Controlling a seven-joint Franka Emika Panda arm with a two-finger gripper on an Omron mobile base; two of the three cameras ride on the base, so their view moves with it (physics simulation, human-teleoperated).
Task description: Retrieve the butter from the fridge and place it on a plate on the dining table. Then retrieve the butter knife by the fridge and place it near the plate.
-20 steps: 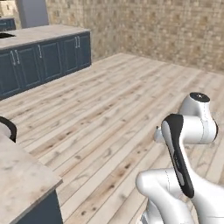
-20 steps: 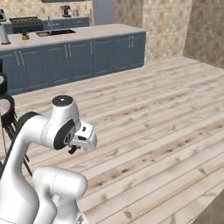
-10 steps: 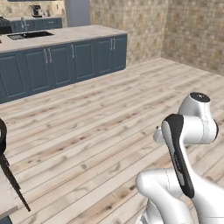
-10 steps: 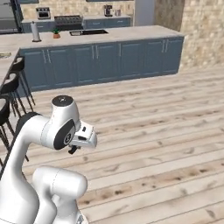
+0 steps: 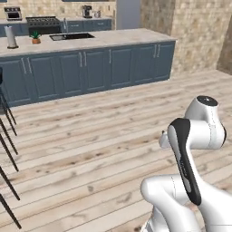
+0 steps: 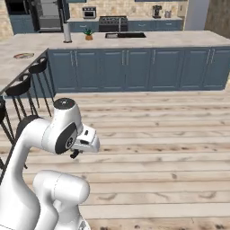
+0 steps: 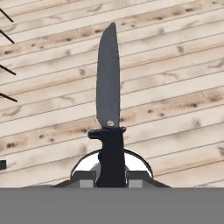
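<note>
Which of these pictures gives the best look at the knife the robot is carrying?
The hand view. There the butter knife stands head-on against the wooden floor, its black handle clamped in the shut claw and its whole grey blade pointing away from the camera. In the two base views I cannot make the knife out; they show the folded arm and the kitchen.

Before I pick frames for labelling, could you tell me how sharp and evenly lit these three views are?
Hand view: butter knife crisp, flat light, no glare, floor planks sharp. Left base view: far counter soft, pixelated. Right base view: plate small and blurry; stools cast no clear shadows.
</note>
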